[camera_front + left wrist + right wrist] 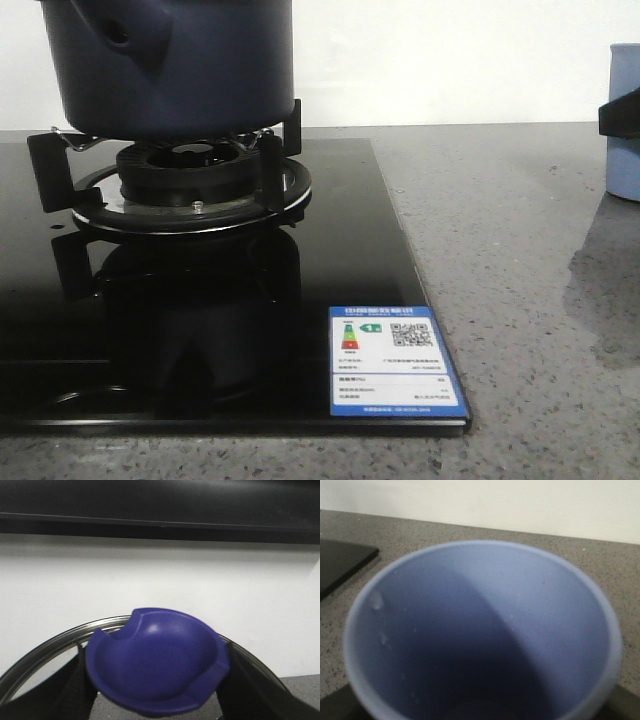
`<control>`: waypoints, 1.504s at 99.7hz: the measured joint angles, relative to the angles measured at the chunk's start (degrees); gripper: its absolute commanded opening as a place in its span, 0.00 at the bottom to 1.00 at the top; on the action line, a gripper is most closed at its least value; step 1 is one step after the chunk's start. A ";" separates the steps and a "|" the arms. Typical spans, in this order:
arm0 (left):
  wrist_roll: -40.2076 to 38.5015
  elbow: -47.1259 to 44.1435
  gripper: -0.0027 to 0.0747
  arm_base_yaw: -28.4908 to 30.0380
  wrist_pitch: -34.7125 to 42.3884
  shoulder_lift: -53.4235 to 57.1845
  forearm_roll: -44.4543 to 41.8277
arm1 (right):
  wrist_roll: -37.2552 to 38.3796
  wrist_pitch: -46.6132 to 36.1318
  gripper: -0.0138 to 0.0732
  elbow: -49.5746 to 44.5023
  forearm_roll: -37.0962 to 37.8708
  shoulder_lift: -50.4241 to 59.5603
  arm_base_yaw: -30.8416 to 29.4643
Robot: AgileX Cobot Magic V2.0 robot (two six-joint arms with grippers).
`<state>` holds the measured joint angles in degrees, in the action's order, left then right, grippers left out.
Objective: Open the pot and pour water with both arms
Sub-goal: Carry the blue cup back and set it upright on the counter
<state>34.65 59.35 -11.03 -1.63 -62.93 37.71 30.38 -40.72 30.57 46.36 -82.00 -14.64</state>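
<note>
The dark navy pot (175, 65) stands on the gas burner (190, 185) at the back left; its top is cut off by the frame. In the left wrist view my left gripper (155, 682) is shut on the lid's blue knob (157, 662), a black finger (70, 690) on each side. The lid's metal rim (50, 642) arcs behind the knob, against the white wall. My right gripper (480, 707) is shut on a light-blue cup (485, 625), seen from above. The cup (625, 160) and one black finger (620, 112) show at the front view's right edge.
A black glass hob (330, 260) with a blue label (393, 362) covers the left of the grey speckled counter (520, 300). Black pan supports (55, 165) stick out around the burner. A white wall runs along the back.
</note>
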 measured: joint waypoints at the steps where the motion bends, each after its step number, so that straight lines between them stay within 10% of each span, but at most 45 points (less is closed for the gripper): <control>1: 0.00 0.00 0.50 0.00 0.00 0.00 0.00 | -0.13 -0.14 0.48 0.00 0.00 -0.03 0.00; 42: 0.00 0.00 0.50 0.00 0.00 0.00 0.00 | -0.38 -0.81 0.50 0.00 -0.21 -0.46 0.00; 67: 0.00 0.00 0.50 0.00 0.00 0.00 0.00 | -0.26 -0.94 0.93 0.00 -0.21 -0.55 0.00; 150: 0.00 0.00 0.50 -1.04 0.00 0.69 0.00 | 8.56 13.64 0.91 -13.76 2.23 31.59 -0.08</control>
<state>34.65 59.35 -12.07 -1.63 -62.24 37.71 38.94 -27.08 16.81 48.59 -50.41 -14.72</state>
